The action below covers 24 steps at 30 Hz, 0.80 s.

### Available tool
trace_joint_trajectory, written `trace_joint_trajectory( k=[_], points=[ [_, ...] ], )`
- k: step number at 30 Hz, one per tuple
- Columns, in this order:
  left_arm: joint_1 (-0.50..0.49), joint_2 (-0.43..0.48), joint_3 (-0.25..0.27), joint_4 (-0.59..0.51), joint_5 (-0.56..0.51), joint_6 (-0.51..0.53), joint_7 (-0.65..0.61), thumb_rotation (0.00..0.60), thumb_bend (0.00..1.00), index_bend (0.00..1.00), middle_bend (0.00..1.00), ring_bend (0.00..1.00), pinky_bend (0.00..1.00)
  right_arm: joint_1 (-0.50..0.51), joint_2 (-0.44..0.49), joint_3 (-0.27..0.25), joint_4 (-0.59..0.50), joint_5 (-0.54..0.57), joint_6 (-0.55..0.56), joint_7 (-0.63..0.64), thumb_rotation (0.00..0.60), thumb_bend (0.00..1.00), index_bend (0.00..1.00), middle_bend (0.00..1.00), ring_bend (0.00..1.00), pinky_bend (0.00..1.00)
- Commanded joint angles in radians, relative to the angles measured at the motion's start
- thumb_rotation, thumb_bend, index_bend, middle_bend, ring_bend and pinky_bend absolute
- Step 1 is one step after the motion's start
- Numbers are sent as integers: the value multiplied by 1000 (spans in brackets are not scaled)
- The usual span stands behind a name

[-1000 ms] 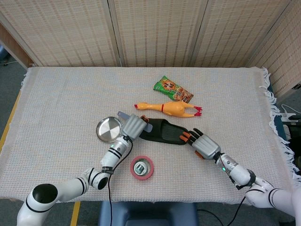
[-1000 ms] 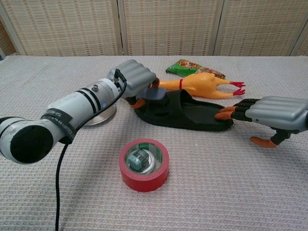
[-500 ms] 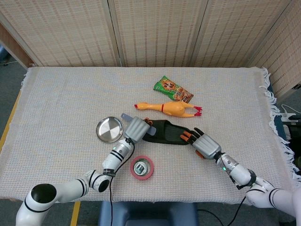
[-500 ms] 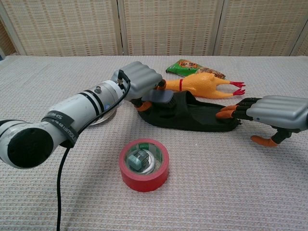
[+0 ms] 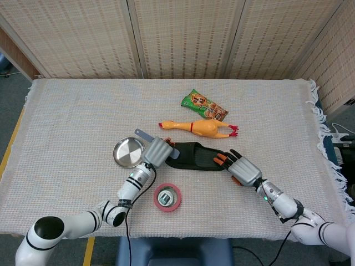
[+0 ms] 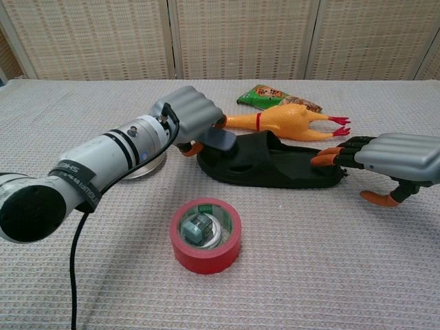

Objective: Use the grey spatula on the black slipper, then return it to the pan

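Gripping the grey spatula (image 5: 145, 136) in the curled left hand (image 5: 157, 151), just left of frame centre, blade (image 6: 221, 140) resting at the toe end of the black slipper (image 5: 195, 156); handle now sticking out toward the upper left over the edge of the pan (image 5: 128, 152), having swung back leftward since half a second ago. Lying flat on the tabletop (image 5: 83, 111), slipper shifted barely, if at all. Touching the slipper's heel end with the right hand (image 5: 243, 169), fingers (image 6: 330, 157) stretched out straight and holding nothing, as before. Sitting unmoved nearby: rubber chicken (image 5: 201, 127), snack packet (image 5: 204, 105), red tape roll (image 5: 167, 197).
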Motion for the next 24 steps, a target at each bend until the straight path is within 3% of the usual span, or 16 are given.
trace_joint_trajectory(
  k=[1, 5, 12, 20, 24],
  points=[
    [30, 42, 3, -25, -15, 22, 17, 600, 493, 499, 646, 653, 888, -1, 0, 0, 0, 2, -3, 0, 600, 465, 32, 0, 0, 0],
    [76, 113, 12, -113, -20, 66, 32, 600, 493, 499, 647, 653, 888, 0, -5, 3, 5, 5, -3, 2, 600, 465, 23, 0, 0, 0],
    [178, 239, 75, -273, -52, 118, 98, 600, 493, 499, 648, 653, 887, 0, -7, 2, -7, -2, 3, -6, 600, 464, 20, 0, 0, 0],
    [206, 254, 112, -239, -124, 70, 169, 600, 492, 492, 647, 653, 888, -9, 23, 17, -54, 5, 34, -35, 600, 463, 0, 0, 0, 0],
    [208, 236, 114, -195, -148, 57, 185, 600, 493, 474, 624, 653, 888, -23, 58, 30, -101, 20, 60, -116, 600, 462, 0, 0, 0, 0]
  ],
)
